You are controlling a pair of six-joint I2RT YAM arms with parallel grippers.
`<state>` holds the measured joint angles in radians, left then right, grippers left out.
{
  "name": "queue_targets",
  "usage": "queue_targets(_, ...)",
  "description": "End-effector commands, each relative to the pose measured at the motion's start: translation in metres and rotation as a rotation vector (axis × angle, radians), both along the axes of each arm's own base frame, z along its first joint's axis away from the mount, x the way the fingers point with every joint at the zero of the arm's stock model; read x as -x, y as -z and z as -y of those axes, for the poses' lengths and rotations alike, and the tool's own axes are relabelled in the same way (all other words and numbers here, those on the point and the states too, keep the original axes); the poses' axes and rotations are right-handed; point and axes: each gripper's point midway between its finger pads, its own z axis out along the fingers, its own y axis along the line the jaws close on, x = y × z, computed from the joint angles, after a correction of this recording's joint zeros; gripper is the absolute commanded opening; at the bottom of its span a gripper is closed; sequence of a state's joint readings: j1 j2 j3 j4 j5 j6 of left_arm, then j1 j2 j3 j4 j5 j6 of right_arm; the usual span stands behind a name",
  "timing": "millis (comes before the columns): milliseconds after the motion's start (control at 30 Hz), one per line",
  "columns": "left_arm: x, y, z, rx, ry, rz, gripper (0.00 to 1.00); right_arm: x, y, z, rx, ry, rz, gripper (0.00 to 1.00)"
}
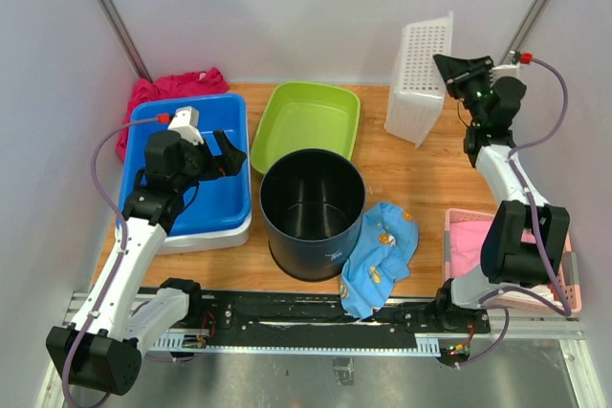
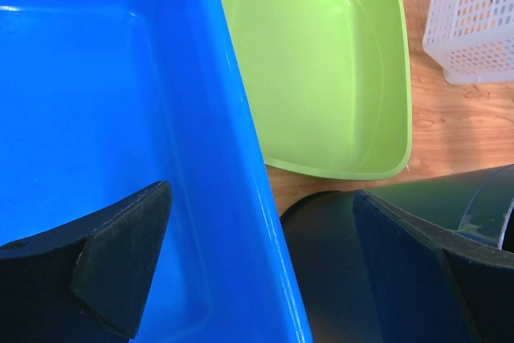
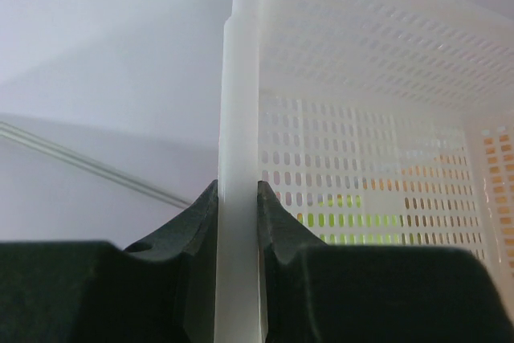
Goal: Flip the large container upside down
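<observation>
My wooden surface
Blue tub, green basin, black container, white basket, blue cloth, pink basket, red cloth.

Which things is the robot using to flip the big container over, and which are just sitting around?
For the job: white basket, tipped up on end; right tool, clamped on its rim.

Just lying about: black bucket, blue bin, green tub, pink basket, blue cloth, red cloth. The left tool hangs open above the blue bin's edge, holding nothing.
</observation>
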<state>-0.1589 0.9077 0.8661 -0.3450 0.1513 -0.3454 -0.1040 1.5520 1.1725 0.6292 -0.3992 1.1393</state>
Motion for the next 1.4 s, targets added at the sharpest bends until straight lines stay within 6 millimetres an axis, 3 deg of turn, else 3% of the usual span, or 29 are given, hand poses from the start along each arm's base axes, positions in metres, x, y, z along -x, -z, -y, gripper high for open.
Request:
queue_targets(0, -0.002, -0.006, -0.002, -0.007, 0.003, 0.028, 0.99, 0.013, 0.029, 0.044, -0.15, 0.117, -0.052, 0.01)
queue_targets(333, -0.003, 0.0, 0.005, 0.018, 0.026, 0.013, 0.99, 0.087, 0.108, 0.086, -0.11, 0.432, -0.334, 0.01)
queue_targets(567, -0.001, -0.001, 0.004, 0.013, 0.03, 0.015, 0.99, 0.138, 0.137, 0.099, -0.026, 0.554, -0.454, 0.01)
queue_targets(667, 0.001, 0.002, 0.005, 0.015, 0.032, 0.014, 0.99, 0.149, 0.152, 0.095, 0.015, 0.538, -0.509, 0.03)
queue_targets(900, 0.003, 0.002, 0.006, 0.022, 0.037, 0.014, 0.99, 0.163, 0.208, 0.094, 0.148, 0.496, -0.685, 0.06)
queue_targets(1000, 0.004, 0.002, 0.006, 0.021, 0.04, 0.015, 0.99, 0.162, 0.218, 0.098, 0.193, 0.5, -0.714, 0.09)
queue_targets(1100, 0.004, 0.003, 0.006, 0.023, 0.042, 0.009, 0.99, 0.16, 0.225, 0.105, 0.211, 0.523, -0.769, 0.23)
queue_targets(1200, 0.005, 0.001, 0.007, 0.024, 0.044, 0.011, 0.99, 0.167, 0.23, 0.117, 0.243, 0.573, -0.87, 0.52)
queue_targets(1367, 0.006, 0.0, 0.005, 0.019, 0.04, 0.018, 0.99, 0.162, 0.208, 0.118, 0.381, 0.511, -0.835, 0.58)
